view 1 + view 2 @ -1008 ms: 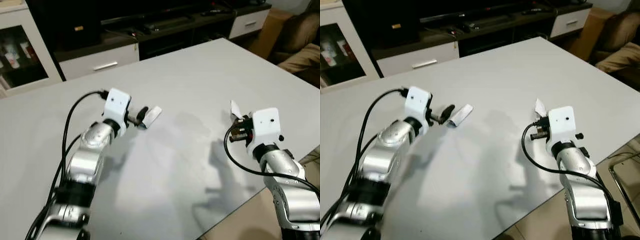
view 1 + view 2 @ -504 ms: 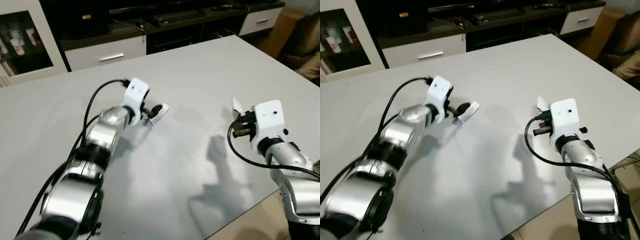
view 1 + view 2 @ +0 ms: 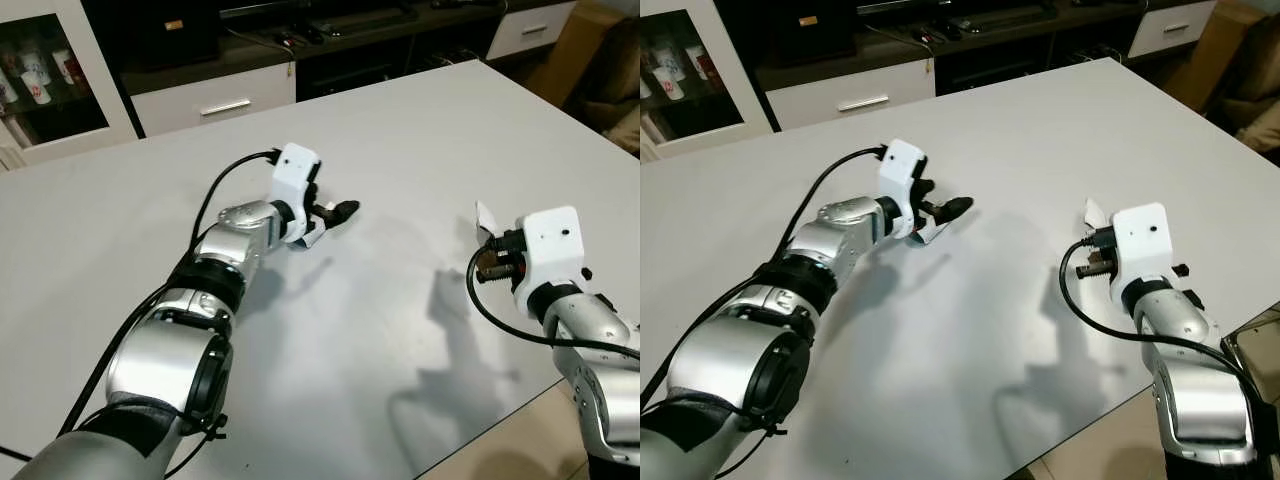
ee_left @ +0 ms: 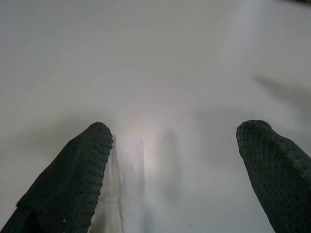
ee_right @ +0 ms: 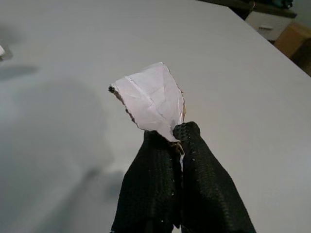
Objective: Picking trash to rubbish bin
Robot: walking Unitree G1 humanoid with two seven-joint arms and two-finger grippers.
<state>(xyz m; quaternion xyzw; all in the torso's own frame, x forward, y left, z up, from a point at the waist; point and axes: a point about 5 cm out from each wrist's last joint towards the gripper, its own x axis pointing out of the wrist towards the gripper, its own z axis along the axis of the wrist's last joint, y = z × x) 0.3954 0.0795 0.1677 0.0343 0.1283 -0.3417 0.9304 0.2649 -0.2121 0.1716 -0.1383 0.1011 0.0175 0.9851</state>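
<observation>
A white paper scrap (image 3: pixel 311 234) lies on the grey table (image 3: pixel 400 130) under my left gripper (image 3: pixel 333 213). In the left wrist view the gripper (image 4: pixel 177 141) is open, its fingers (image 4: pixel 77 179) wide apart. The scrap (image 4: pixel 127 194) lies on the table against one finger. My right gripper (image 5: pixel 177 136) hovers over the table's near right part, shut on a torn white paper piece (image 5: pixel 153 99). That piece (image 3: pixel 487 218) sticks up from the fingertips.
A dark TV cabinet with white drawers (image 3: pixel 225 105) stands behind the table. A glass-fronted cabinet (image 3: pixel 40 75) is at the back left. A brown seat (image 3: pixel 615 90) is at the right. The table's front right edge (image 3: pixel 520 410) drops to the floor.
The camera has shifted. My left arm has reached further forward, and its open fingers now sit over the scrap. The right gripper keeps its paper piece.
</observation>
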